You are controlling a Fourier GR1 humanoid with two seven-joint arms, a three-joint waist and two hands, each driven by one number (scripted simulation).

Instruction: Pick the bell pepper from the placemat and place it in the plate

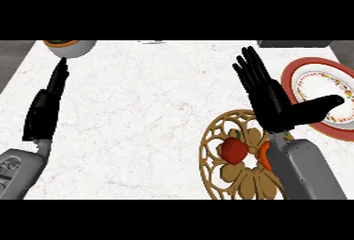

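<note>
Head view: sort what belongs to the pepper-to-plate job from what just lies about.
Job:
bell pepper
placemat
plate
right hand, open above the placemat

Lying about:
bowl at the far left
left hand, open, resting at the left

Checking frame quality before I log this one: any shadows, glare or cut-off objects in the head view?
Head view: even light, no glare on the counter; right hand overlaps the plate; its forearm hides part of the placemat; bowl cropped at top.

Open counter (152, 103) left of placemat (221, 173); plate (325, 93) right, bowl (69, 47) far-left.
</note>
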